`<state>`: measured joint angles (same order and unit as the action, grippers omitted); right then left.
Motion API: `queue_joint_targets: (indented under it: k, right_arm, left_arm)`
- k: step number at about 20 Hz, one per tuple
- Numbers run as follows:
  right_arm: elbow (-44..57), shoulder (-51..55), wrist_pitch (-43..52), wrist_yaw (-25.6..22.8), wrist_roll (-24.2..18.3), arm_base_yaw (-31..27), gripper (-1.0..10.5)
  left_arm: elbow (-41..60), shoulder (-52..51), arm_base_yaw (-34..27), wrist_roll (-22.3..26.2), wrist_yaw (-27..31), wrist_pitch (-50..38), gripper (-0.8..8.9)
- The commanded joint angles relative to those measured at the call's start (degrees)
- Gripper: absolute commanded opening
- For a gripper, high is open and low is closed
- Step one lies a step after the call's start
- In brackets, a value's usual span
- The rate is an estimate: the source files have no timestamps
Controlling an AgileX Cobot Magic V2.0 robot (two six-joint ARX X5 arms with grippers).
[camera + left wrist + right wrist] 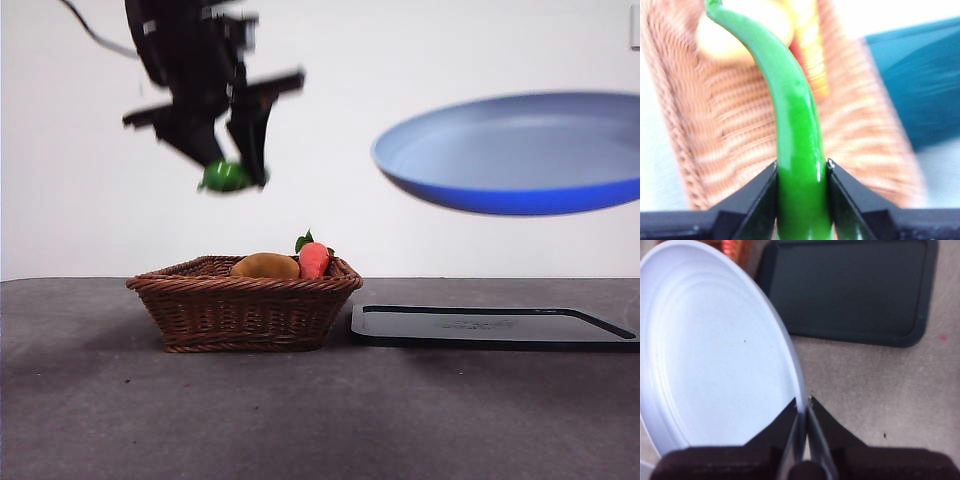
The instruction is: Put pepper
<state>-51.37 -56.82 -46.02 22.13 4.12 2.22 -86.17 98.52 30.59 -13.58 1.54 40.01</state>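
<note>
**Pepper held above the basket**

The left gripper is clamped on the green pepper, high above the wicker basket. The right gripper pinches the rim of a blue plate, aloft over the dark tray beside the basket.

Glossy green pepper, long and curved, hangs clamped in mid-air, upper left of the frame.

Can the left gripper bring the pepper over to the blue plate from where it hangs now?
Probably yes: the left gripper, shut on the pepper, hangs above the basket, with open air between it and the plate.
</note>
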Motion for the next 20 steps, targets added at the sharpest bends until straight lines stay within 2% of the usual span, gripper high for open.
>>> queue_joint_targets:
  k: [1, 5, 9, 11, 14, 20]
  right_arm:
    - [-0.98, -4.55, 3.78, 0.48, 3.67, 0.00, 0.1]
    - [-0.98, -12.48, 9.22, 0.50, 8.72, 0.09, 0.1]
    - [-0.98, -16.98, 10.43, 3.32, 11.52, 0.09, 0.1]
    - [-0.98, -17.29, 10.40, 4.92, 11.98, 0.09, 0.1]
    - [-0.98, -17.27, 10.34, 6.45, 12.61, 0.11, 0.1]
    - [-0.98, -17.27, 10.05, 6.45, 12.96, 0.11, 0.1]
  left_arm:
    - [-1.01, -2.51, 2.82, 0.04, -3.80, -0.26, 1.23]
    - [-1.01, -4.76, 10.45, 0.28, -11.08, -1.86, 1.24]
    - [-1.01, -3.13, 19.63, 3.37, -10.45, -6.91, 1.24]
    - [-1.01, -1.38, 22.14, 5.42, -10.16, -9.29, 1.24]
    - [-1.01, 2.97, 23.78, 10.27, -6.21, -10.34, 1.24]
    - [-1.01, 8.26, 23.06, 11.93, -2.97, -10.91, 1.24]
